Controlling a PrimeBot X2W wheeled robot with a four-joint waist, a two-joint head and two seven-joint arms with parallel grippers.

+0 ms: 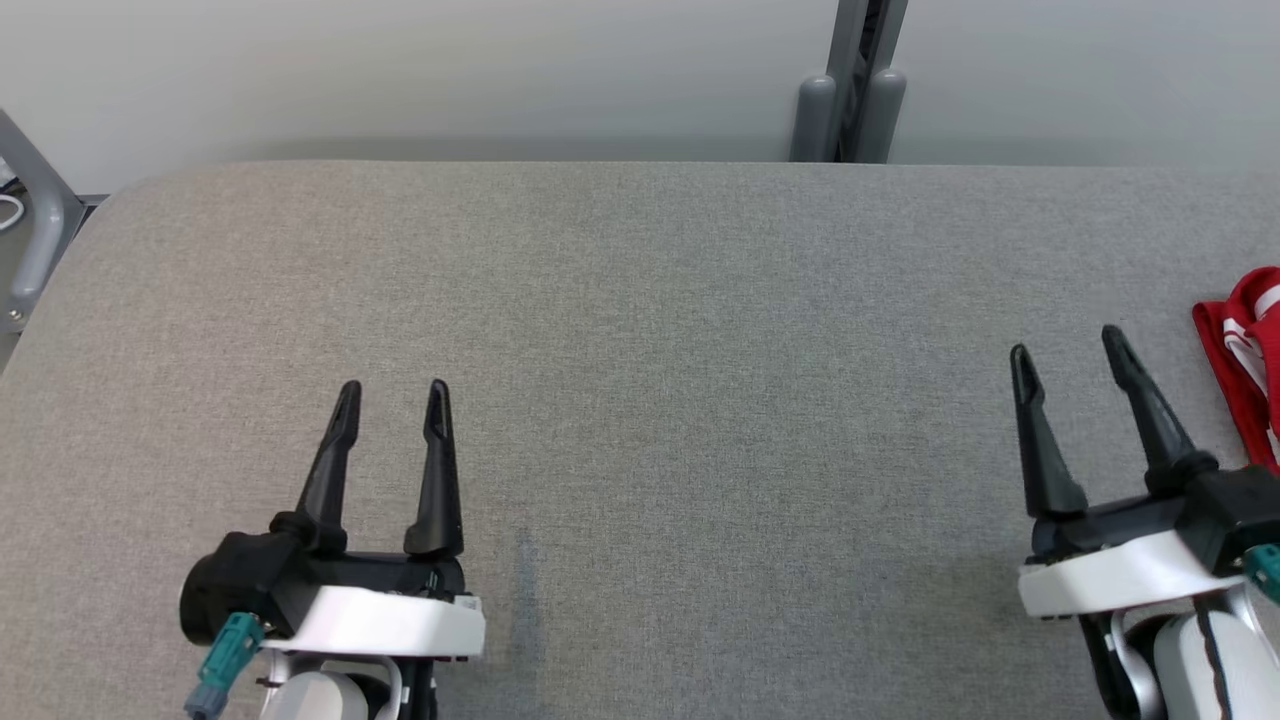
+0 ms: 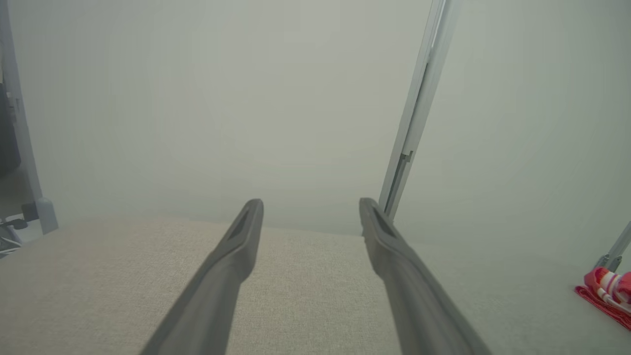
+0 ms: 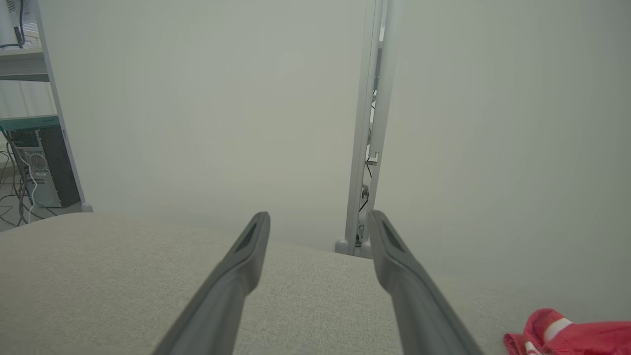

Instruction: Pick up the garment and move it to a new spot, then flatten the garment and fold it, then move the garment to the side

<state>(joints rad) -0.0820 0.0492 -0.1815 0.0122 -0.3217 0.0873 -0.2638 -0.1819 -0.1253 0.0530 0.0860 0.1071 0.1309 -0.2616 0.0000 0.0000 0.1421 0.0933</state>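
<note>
Red-and-white garment (image 1: 1245, 385) lies bunched at the right edge of the grey table (image 1: 640, 300), just beside my right gripper (image 1: 1065, 342). My left gripper (image 1: 394, 385) hovers well apart, and both are parted wide and holding nothing. It looks light and limp, so I would pinch a raised fold.

The red-and-white fabric garment (image 1: 1250, 340) is cut off by the head view's right edge, and by the edges of both wrist views too, so its kind, full outline and lie cannot be told. The grey woven tabletop (image 1: 640, 300) runs past the bottom and right edges. The grey metal post (image 1: 850, 100) is cut by the top edge. Both wrist views are hazy, blurring the pale wall (image 2: 246, 98) behind.
</note>
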